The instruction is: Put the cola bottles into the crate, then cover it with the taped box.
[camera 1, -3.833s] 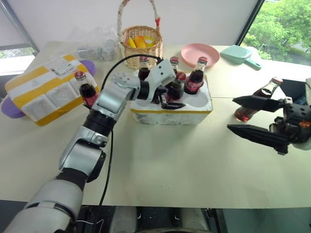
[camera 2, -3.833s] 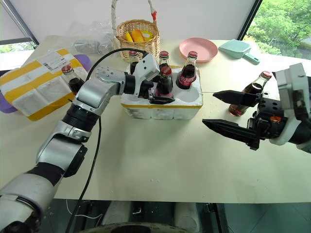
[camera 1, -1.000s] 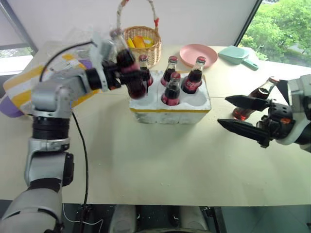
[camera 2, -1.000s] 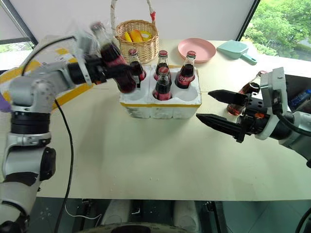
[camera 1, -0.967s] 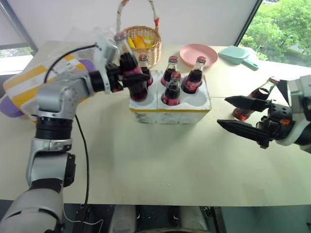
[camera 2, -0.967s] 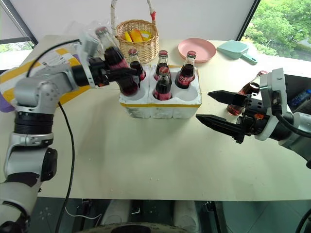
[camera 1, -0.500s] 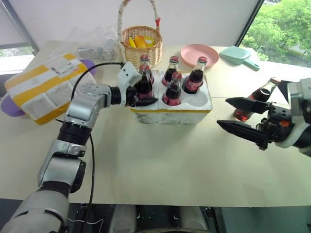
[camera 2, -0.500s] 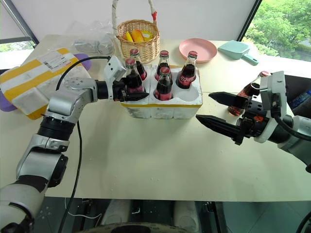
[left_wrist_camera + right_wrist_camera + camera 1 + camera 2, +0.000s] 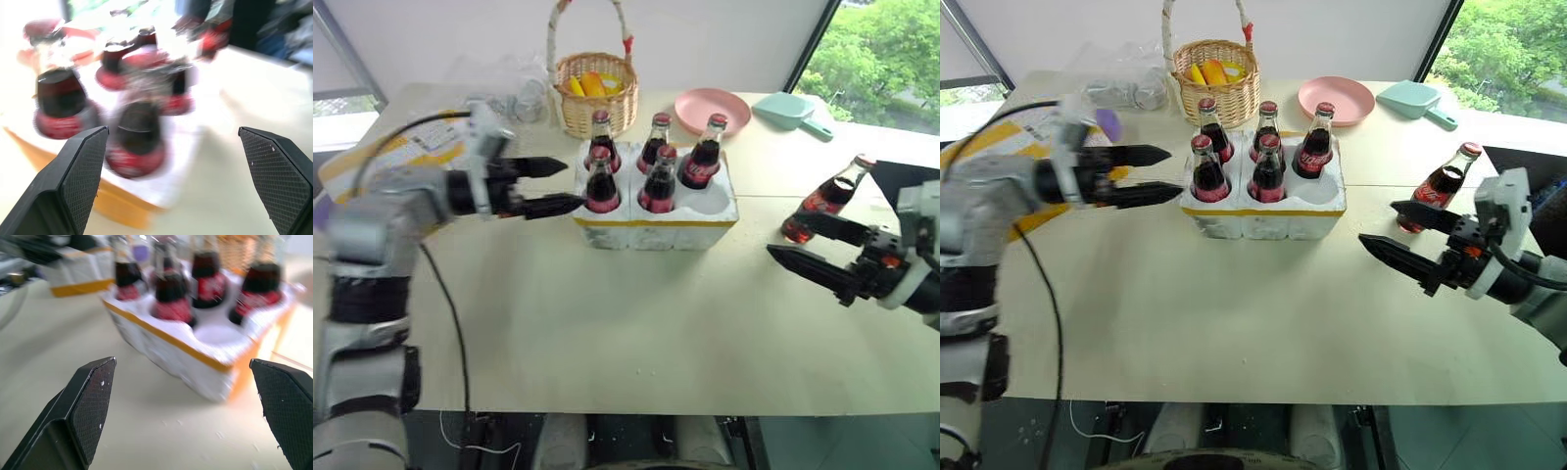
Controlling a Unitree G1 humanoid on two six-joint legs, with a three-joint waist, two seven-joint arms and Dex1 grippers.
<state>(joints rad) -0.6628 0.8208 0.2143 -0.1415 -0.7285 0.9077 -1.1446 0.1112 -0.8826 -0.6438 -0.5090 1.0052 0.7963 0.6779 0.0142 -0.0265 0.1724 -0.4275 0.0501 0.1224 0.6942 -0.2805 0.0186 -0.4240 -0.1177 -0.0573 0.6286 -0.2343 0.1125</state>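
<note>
I see five cola bottles standing in the crate mid-table; the sixth bottle stands near my right gripper, fingers apart. My left gripper hangs spread wide, empty, beside the crate, the taped box behind it.

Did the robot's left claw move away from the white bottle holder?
Yes. The left gripper, closed around a cola bottle at the crate half a second ago, has let go and pulled back toward the taped box, jaws open.
</note>
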